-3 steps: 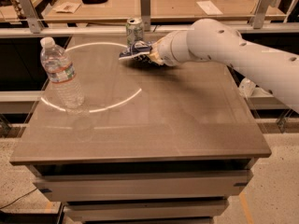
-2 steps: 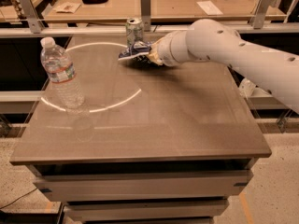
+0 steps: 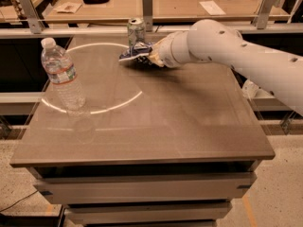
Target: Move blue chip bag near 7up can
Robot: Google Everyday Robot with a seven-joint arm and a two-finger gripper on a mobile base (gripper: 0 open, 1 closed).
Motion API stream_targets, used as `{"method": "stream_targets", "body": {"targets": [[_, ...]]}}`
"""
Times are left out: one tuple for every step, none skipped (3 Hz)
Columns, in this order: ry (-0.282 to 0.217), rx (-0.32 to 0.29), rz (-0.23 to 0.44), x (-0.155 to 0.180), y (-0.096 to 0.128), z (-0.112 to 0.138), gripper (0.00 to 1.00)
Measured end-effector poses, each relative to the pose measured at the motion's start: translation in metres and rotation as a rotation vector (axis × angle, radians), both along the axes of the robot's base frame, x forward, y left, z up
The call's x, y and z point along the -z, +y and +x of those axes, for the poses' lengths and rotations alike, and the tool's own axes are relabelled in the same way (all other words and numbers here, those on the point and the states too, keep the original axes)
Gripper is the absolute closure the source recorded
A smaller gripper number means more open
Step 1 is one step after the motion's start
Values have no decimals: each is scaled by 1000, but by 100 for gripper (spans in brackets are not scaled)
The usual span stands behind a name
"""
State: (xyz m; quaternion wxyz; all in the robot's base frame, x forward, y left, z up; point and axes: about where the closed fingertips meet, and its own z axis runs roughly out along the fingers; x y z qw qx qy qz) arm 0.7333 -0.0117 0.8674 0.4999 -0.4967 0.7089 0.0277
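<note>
The work surface is a grey-brown table (image 3: pixel 189 126) with a glossy top and stacked drawer fronts (image 3: pixel 142 189) below its front edge. A bright ring of reflected light (image 3: pixel 102 110) lies across the left half of the top. The white arm (image 3: pixel 246 60) enters from the right and reaches over the far part of the table. The gripper (image 3: pixel 152 56) sits at the far centre, opening at the blue chip bag (image 3: pixel 134 54). The bag juts left from the gripper, just in front of the 7up can (image 3: pixel 136 30) and nearly touching it in this view. The can stands upright at the far edge. A clear water bottle (image 3: pixel 64 77) stands upright at the left side, well apart from both. Behind the table runs a wooden bench (image 3: pixel 184 4) with grey metal posts (image 3: pixel 147 6) and scattered papers (image 3: pixel 211 7). The floor (image 3: pixel 19 183) is pale and speckled.
</note>
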Motion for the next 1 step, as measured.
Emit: {"method": "stream_targets", "body": {"targets": [[1, -3, 0, 0, 2, 0, 15]]}}
